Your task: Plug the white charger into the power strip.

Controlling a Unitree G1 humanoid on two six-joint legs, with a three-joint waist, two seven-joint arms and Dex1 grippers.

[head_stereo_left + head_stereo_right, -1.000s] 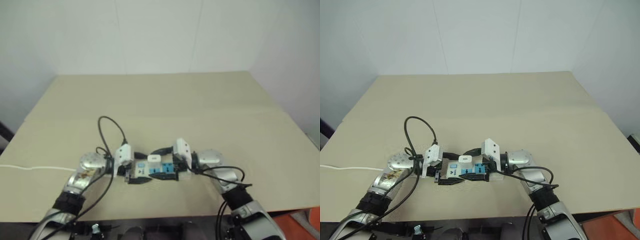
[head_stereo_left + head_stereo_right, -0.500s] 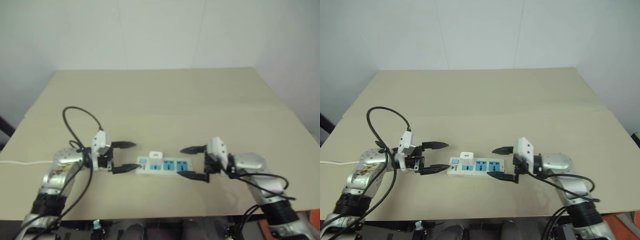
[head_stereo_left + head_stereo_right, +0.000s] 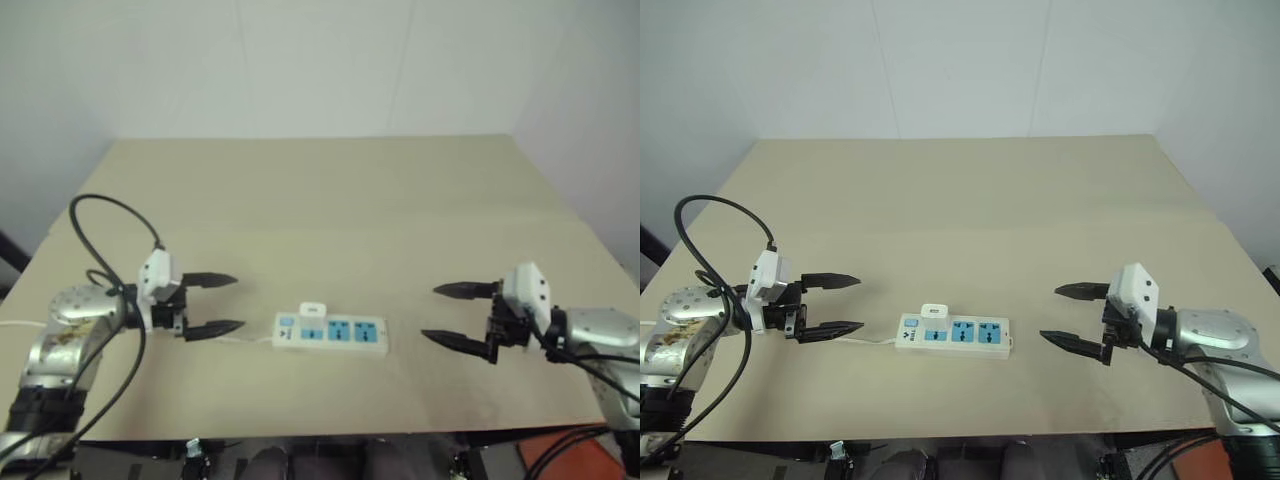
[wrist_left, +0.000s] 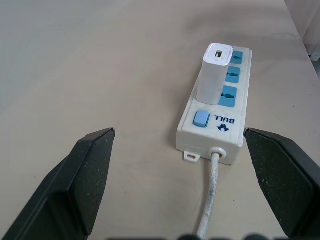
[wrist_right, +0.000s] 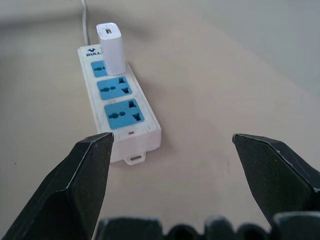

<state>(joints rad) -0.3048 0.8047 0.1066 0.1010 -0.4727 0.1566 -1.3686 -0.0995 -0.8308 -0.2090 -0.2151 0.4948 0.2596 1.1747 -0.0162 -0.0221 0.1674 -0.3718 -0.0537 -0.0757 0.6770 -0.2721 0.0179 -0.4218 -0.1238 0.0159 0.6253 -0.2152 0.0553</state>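
Since a second ago both your arms have pulled apart from the strip, out to either side. Left end effector point(image 3: 828, 304) now hangs over the counter point(image 3: 970, 210) just off the strip's cord end, fingers spread wide, nothing in them. Cord point(image 4: 210, 202) leaves the strip point(image 3: 953, 335) on that end, next to the blue switch point(image 4: 200, 119). Charger point(image 3: 932, 314) stands upright in the socket nearest the switch; the other two blue sockets are free. Right end effector point(image 3: 1070, 316) sits well off the strip's far end, also wide and empty, pointing back at it.
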